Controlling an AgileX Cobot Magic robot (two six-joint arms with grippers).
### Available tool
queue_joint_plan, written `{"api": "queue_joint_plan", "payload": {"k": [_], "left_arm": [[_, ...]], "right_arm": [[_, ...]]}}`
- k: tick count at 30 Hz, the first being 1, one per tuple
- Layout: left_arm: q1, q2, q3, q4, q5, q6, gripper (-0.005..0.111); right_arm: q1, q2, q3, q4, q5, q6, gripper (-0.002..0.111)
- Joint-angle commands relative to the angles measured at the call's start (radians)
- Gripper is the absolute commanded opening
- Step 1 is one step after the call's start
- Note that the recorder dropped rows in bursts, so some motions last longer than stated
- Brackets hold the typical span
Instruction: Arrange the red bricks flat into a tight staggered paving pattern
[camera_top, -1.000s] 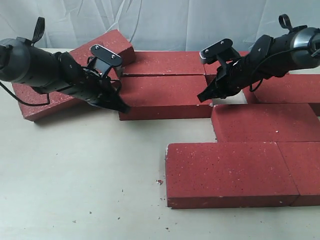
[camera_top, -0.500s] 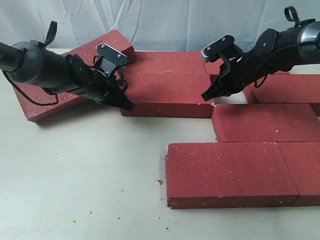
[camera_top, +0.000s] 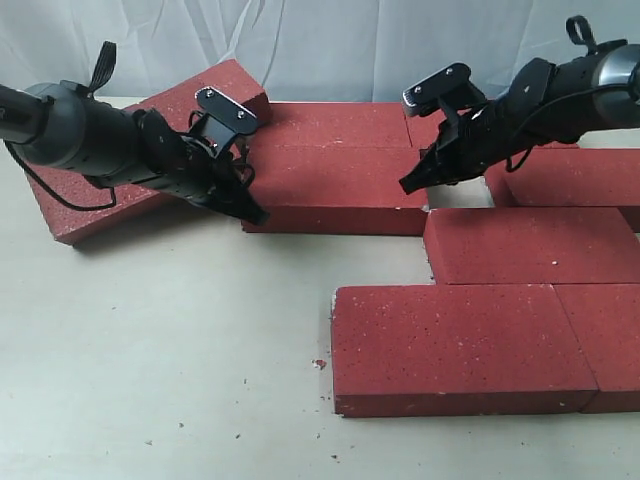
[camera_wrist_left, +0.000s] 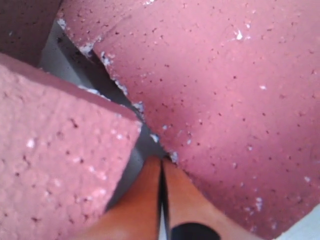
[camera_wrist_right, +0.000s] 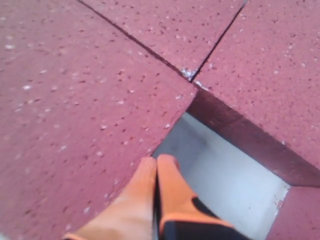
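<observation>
Ideally left pincer (camera_top: 252, 212) and right pincer (camera_top: 408, 186), both closed tight and empty, press low, sliding middle red brick (camera_top: 335, 190) squarely into the desk gap (camera_top: 460, 195).

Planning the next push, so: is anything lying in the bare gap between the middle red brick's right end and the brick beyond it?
Nothing visible lies there: the gap shows only pale table. The right gripper's shut tips sit at the dark red speckled middle brick's edge beside it.
</observation>
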Motion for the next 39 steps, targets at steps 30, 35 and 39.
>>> {"api": "queue_joint_plan", "payload": {"k": [30, 35, 39], "left_arm": [[0.019, -0.033, -0.006, 0.032, 0.137, -0.017, 0.0], [0.019, -0.033, -0.006, 0.032, 0.121, -0.017, 0.0], [0.019, -0.033, -0.006, 0.032, 0.101, -0.017, 0.0]], "right_arm": [[0.113, -0.035, -0.004, -0.008, 0.184, -0.163, -0.001], [0.113, -0.035, -0.004, -0.008, 0.211, -0.157, -0.001], [0.115, -0.064, -0.004, -0.005, 0.299, -0.157, -0.001]]}}
